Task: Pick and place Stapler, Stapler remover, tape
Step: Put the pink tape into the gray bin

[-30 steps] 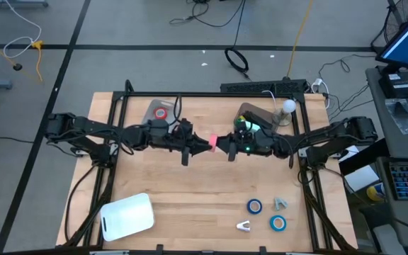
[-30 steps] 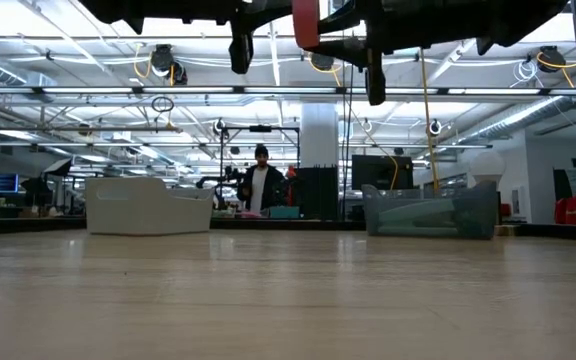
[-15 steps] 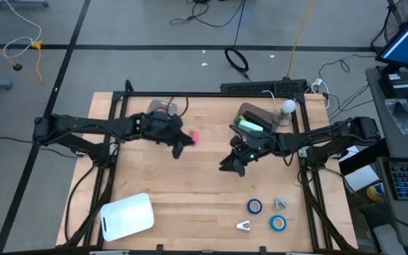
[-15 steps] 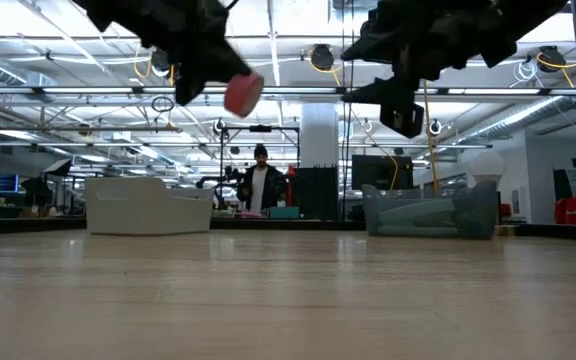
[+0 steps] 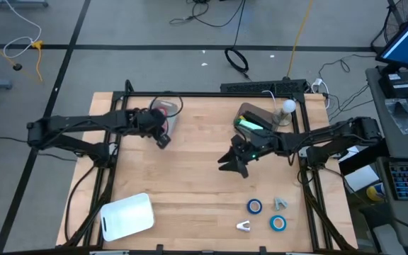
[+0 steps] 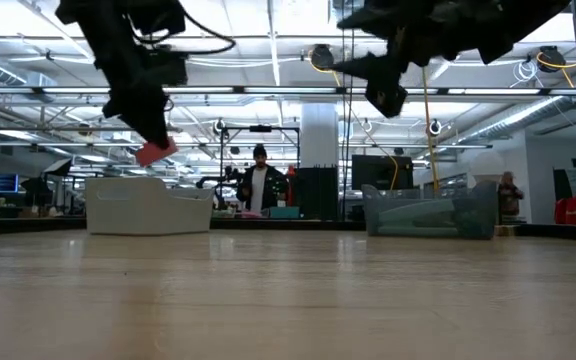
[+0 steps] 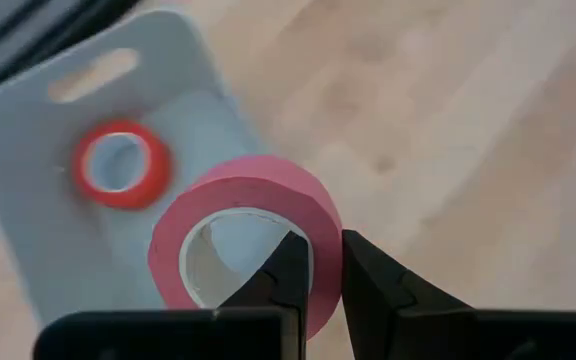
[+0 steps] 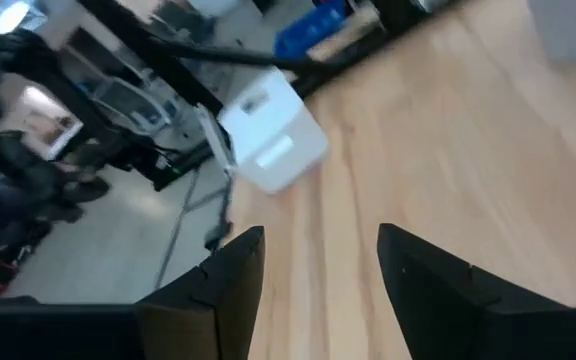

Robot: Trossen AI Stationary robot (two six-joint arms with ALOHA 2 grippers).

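the left gripper (image 7: 316, 268) pinches a red tape roll's (image 7: 253, 228) wall above the grey bin (image 7: 38, 140) at eleven o'clock; releasing off-centre could bounce it out. right gripper (image 8: 316, 265) hangs half open, empty.

Grey floor (image 5: 119, 28) crossed by cables surrounds the table; ceiling lights (image 6: 318, 55) hang above distant workstations.

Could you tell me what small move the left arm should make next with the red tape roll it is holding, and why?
Probably lower slightly and open the jaws: the left gripper pinches the red tape roll right over the grey bin, where another red roll already lies.
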